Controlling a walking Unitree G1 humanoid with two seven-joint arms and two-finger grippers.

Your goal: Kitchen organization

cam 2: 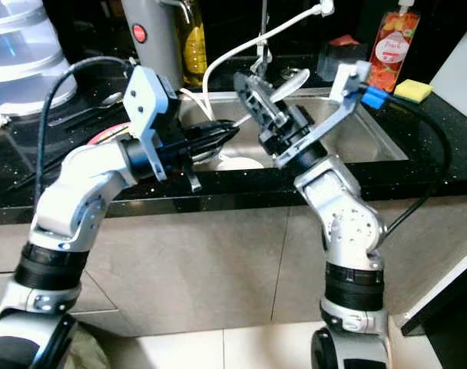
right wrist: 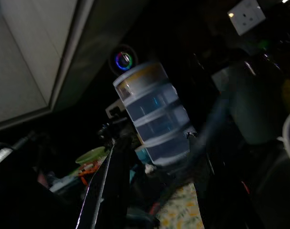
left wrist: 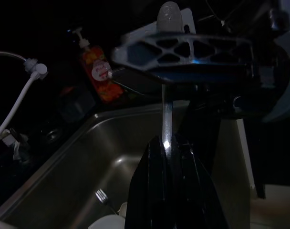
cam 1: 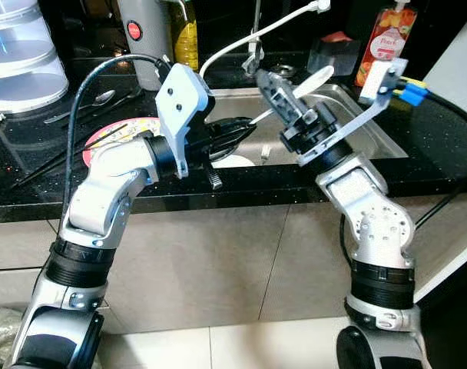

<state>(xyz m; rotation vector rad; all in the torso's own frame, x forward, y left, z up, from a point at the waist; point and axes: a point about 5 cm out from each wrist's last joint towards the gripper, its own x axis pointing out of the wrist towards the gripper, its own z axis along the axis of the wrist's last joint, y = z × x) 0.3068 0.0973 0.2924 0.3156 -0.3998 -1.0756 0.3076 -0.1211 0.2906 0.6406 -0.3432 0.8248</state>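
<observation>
Two grippers are seen at one spoon (cam 1: 314, 79) above the sink (cam 1: 372, 131): left gripper (cam 1: 245, 127), right gripper (cam 1: 273, 84). In the left wrist view, left jaws are clamped on its handle; right jaws cannot be judged. A mistimed release could drop it.

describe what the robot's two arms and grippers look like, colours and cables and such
Both arms are silver metal with black ribbed joint rings. The left gripper has long black fingers behind a pale blue-white plate dotted with small holes, and a black cable loops to it. The right gripper has grey lattice-patterned fingers, a white bracket and a blue connector with a black cable.
</observation>
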